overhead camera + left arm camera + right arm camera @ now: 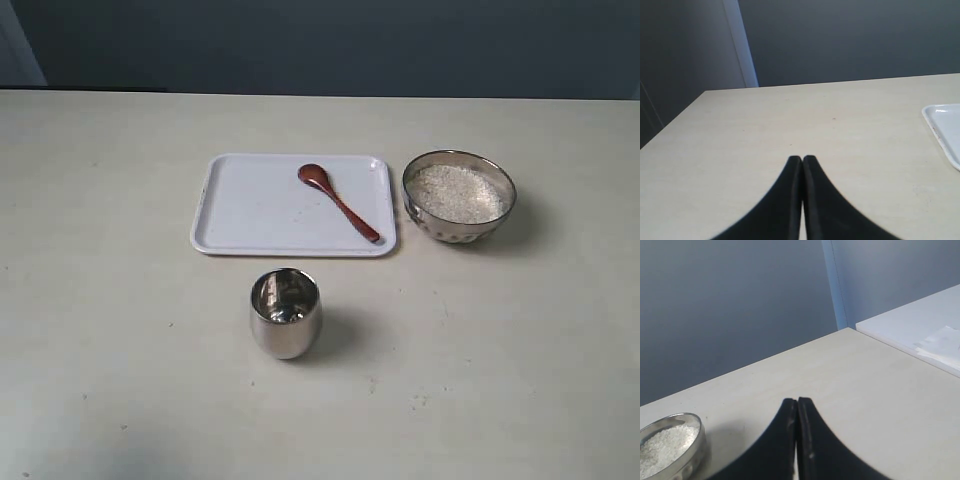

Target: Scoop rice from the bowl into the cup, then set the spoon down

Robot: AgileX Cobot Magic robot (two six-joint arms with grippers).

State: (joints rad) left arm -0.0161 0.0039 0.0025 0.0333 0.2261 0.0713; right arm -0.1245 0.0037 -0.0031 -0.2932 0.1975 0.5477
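Note:
The reddish-brown wooden spoon lies on a white tray, head toward the back. To the tray's right stands the dotted steel bowl holding a heap of white rice. The egg-shaped steel cup stands upright in front of the tray. Neither arm shows in the exterior view. My left gripper is shut with nothing in it, above bare table, with the tray's corner off to one side. My right gripper is also shut and empty, with the bowl's rim and rice beside it.
The pale table spreads wide around the objects. A dark wall runs behind its back edge. In the right wrist view a white surface adjoins the table's far corner.

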